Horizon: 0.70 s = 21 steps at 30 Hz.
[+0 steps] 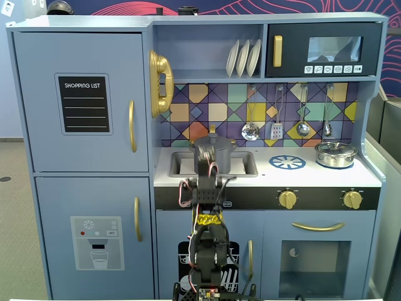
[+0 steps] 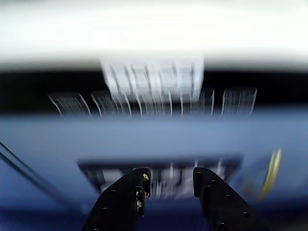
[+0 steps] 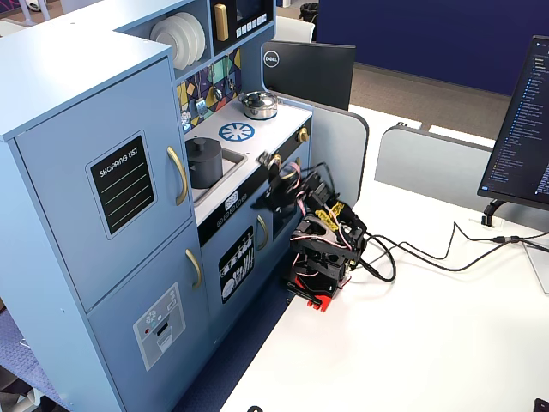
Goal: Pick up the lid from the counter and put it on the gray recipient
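The gray recipient (image 1: 216,157) (image 3: 202,167) stands in the sink of the toy kitchen. The dark gray lid (image 1: 212,140) (image 3: 203,143) rests on top of it, knob up. My gripper (image 2: 171,183) (image 3: 267,195) is at counter height, in front of the pot. It is open, with nothing between its black fingers (image 2: 136,188). The wrist view is heavily blurred and shows the blue cabinet front and a dark panel. In the front fixed view my arm (image 1: 207,191) covers the lower front of the pot.
A shiny silver lidded pot (image 1: 335,153) (image 3: 257,105) sits at the far end of the counter beside a blue burner (image 1: 287,162). Utensils hang on the tiled back wall (image 1: 276,113). Cables (image 3: 429,253) run across the white table. Gold knobs (image 1: 287,199) line the counter's front.
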Each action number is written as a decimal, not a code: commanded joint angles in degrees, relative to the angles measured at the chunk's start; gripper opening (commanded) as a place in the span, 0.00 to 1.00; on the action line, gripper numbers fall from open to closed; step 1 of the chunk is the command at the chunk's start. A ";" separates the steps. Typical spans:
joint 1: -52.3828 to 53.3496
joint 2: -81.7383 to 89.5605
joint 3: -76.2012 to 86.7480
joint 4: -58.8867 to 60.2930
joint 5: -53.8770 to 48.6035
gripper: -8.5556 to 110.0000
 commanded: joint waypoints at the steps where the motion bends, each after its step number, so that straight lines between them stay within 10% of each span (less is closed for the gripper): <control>1: 1.41 5.01 13.45 -7.91 0.97 0.07; 21: 2.55 8.26 30.23 19.16 5.19 0.11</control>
